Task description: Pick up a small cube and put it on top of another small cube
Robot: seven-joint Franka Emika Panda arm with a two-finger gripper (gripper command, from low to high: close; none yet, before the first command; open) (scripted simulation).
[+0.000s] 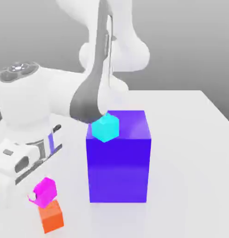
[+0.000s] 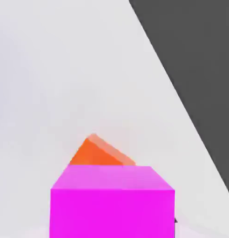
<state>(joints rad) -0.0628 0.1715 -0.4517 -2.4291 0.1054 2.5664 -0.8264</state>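
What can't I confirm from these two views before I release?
- Whether the magenta cube rests on the orange cube or hangs just above it: the exterior view shows them meeting at an angle, contact unclear.
- The jaws' grip: not resolvable in either view.
- Most of the orange cube in the hand view: covered by the magenta cube, itself cut off by the frame edge.
- The cyan cube's upper back: behind the arm's grey link.

1. A simulated robot test scene, not a real room: a plain white tabletop [image 1: 191,153] against an empty grey backdrop.
2. Flat-coloured props: big blue-purple block [image 1: 118,160], cyan cube [image 1: 105,127], magenta cube [image 1: 44,191], orange cube [image 1: 51,217].
3. A smooth white robot arm [image 1: 37,100].
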